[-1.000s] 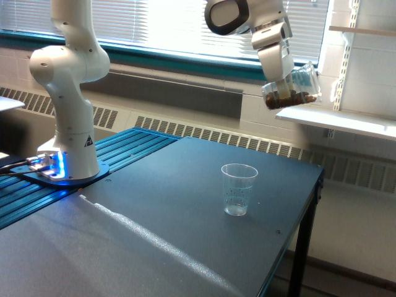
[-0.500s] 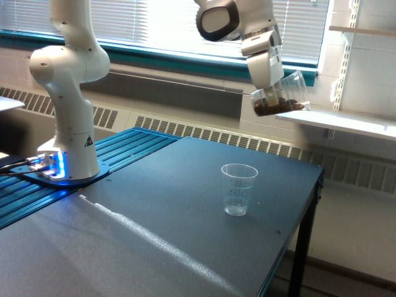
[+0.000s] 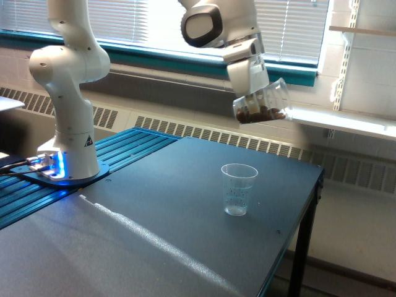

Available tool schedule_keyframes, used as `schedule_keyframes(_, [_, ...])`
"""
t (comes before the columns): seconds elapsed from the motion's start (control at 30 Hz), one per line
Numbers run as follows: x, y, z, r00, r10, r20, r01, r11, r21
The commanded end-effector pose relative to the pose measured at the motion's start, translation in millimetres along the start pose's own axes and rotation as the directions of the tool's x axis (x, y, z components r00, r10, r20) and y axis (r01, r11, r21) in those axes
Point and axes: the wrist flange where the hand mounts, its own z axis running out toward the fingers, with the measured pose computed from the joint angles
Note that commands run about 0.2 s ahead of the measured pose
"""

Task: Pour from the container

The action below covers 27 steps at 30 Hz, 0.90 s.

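1. Container [image 3: 265,104]: clear straight-sided cup holding dark brown bits, held high in the air, tilted with its mouth toward the exterior view's right.
2. It hangs above and slightly right of the tapered cup [image 3: 239,189], well apart from it; that cup stands upright and looks empty on the dark surface [image 3: 154,235].
3. Gripper [image 3: 250,98] is clamped on the container.
4. Doing it well, I judge: bring the mouth over the tapered cup's rim, lower, then tip slowly.
5. Arm reaches in from upper left, wrist angled downward.
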Motion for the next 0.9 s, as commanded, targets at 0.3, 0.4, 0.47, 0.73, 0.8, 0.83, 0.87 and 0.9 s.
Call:
schedule_keyframes(0.3, [-24, 19, 5.0, 1.000, -0.005, -0.013, 0.005, 0.999, -0.036])
schedule_keyframes(0.4, [-29, 24, 6.3, 1.000, -0.002, -0.015, 0.002, 0.999, -0.042])
schedule_keyframes(0.47, [-33, 27, 7.5, 1.000, -0.001, -0.014, 0.001, 0.999, -0.043])
schedule_keyframes(0.73, [-60, 48, 16.9, 1.000, -0.004, -0.015, 0.004, 0.998, -0.066])
schedule_keyframes(0.8, [-68, 54, 19.3, 1.000, -0.004, -0.014, 0.003, 0.997, -0.072])
schedule_keyframes(0.83, [-71, 57, 20.0, 1.000, -0.003, -0.014, 0.002, 0.997, -0.074])
schedule_keyframes(0.87, [-74, 59, 20.9, 1.000, -0.001, -0.014, 0.000, 0.997, -0.075])
schedule_keyframes(0.9, [-78, 62, 22.0, 1.000, 0.002, -0.010, -0.003, 0.997, -0.077])
